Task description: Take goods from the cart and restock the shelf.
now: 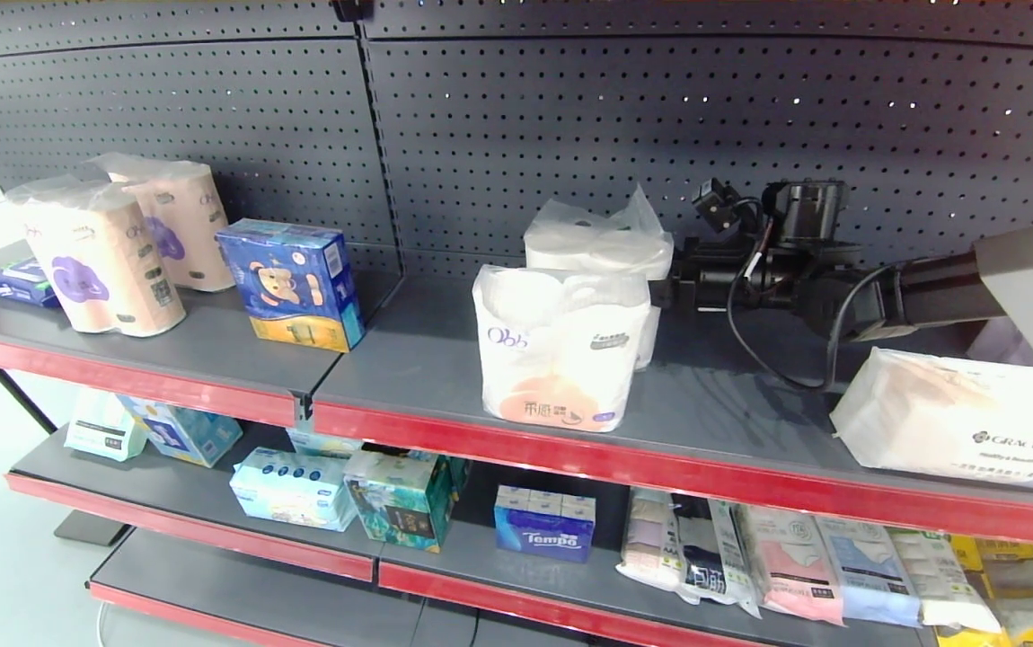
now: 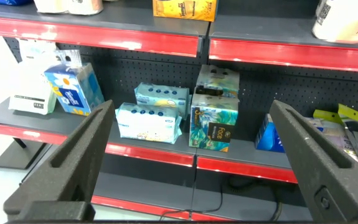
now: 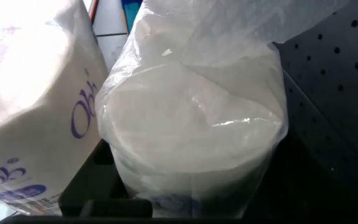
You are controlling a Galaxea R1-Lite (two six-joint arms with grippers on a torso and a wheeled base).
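A white toilet-paper pack (image 1: 597,238) in clear wrap stands upright at the back of the top shelf (image 1: 714,395), close to the pegboard wall. My right gripper (image 1: 665,292) comes in from the right and is shut on this pack's right side. Up close, the same pack (image 3: 191,137) sits between the jaws, with one dark finger (image 3: 85,190) showing beside it. A second white pack (image 1: 561,346) stands just in front, touching it. My left gripper (image 2: 188,155) is open and holds nothing, level with the lower shelf of tissue boxes (image 2: 150,115).
A flat white tissue pack (image 1: 966,418) lies on the top shelf under my right arm. Farther left stand a blue box (image 1: 296,283) and two pink roll packs (image 1: 103,252). There is bare shelf between the blue box and the white packs.
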